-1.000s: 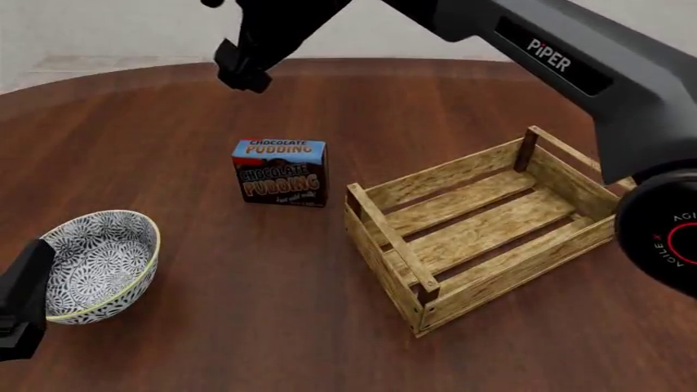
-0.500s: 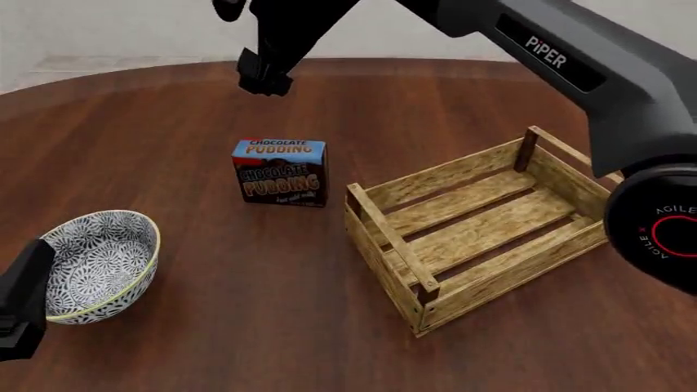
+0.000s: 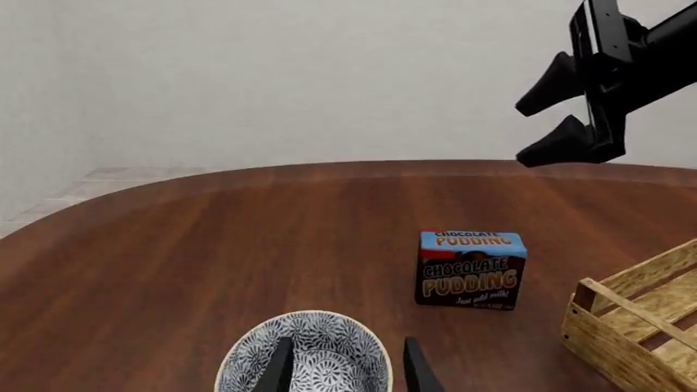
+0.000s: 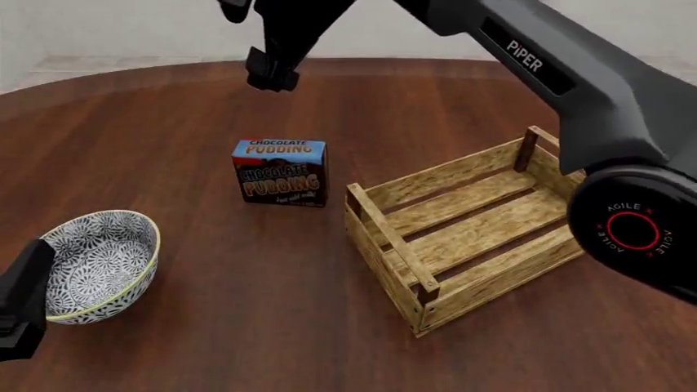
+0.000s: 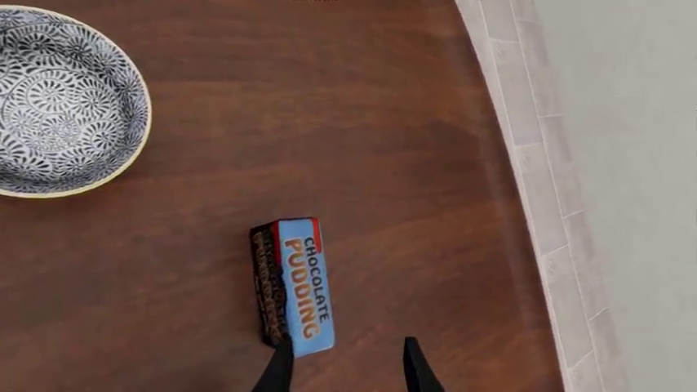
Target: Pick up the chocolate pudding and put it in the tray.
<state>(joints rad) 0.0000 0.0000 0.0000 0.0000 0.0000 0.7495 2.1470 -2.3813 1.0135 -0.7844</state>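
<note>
The chocolate pudding point(image 4: 280, 173) stands upright on the wooden table, a small box with a brown front and a blue top, left of the tray point(image 4: 479, 224), a slatted wooden crate with nothing in it. High over the table, a little past the box, my right gripper point(image 4: 256, 45) hangs open; in its own view the pudding point(image 5: 294, 282) lies just ahead of the right gripper point(image 5: 345, 371). At the near left my left gripper point(image 3: 346, 371) is open over the bowl. The left wrist view also shows the pudding point(image 3: 471, 269), a corner of the tray point(image 3: 642, 318) and the right gripper point(image 3: 544, 114).
A black-and-white patterned bowl point(image 4: 100, 263) with a yellow rim sits near the front left, also seen as the bowl point(image 5: 60, 98) and the bowl point(image 3: 316, 343). The right arm point(image 4: 566, 73) spans the crate from the right. The table's curved far edge meets a pale floor.
The right gripper has shifted to the right, closer to a spot above the pudding, staying open. The left arm, box, bowl and crate have not moved.
</note>
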